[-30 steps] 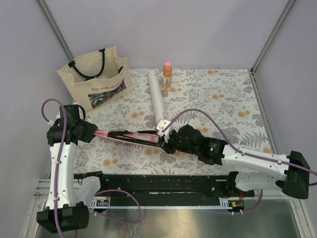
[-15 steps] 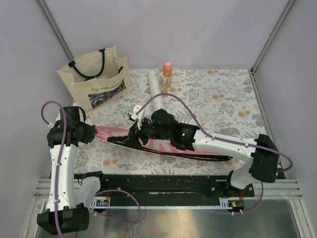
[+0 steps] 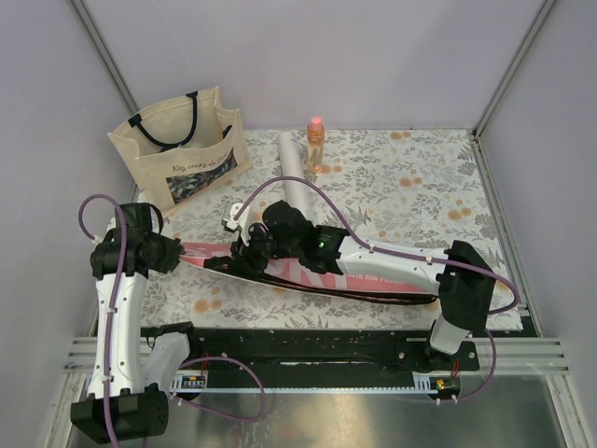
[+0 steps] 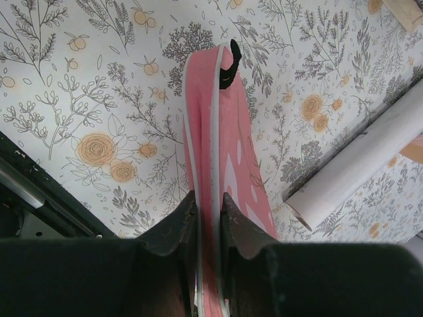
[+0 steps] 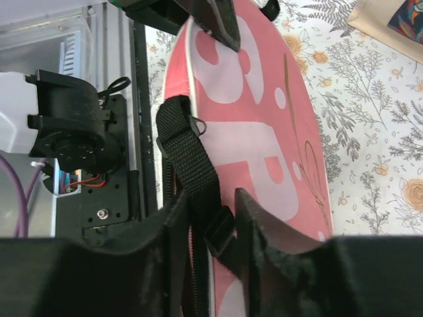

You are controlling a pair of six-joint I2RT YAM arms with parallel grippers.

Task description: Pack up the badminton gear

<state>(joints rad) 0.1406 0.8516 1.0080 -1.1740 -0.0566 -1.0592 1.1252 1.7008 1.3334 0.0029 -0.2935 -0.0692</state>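
The pink "SPORT" cover [image 3: 308,271] is held up over the floral table in front of both arms. My left gripper [image 3: 175,252] is shut on the cover's rounded end, pinching its white-piped edge [image 4: 210,198]. My right gripper [image 3: 238,254] sits over the same end, a short way right of the left one. It is closing on the cover's black strap [image 5: 198,165], with the pink lettered face [image 5: 264,132] below it. The long white tube [image 3: 297,182] lies behind the cover and shows in the left wrist view [image 4: 370,152]. No rackets are visible.
A beige tote bag [image 3: 177,154] with black straps stands at the back left. An orange bottle with a pink cap [image 3: 316,145] stands at the back, next to the tube's far end. The black rail [image 3: 308,345] runs along the near table edge.
My right gripper has moved left along the cover, from near its middle to beside the left gripper. More of the cover now shows to the right. The left gripper has barely moved.
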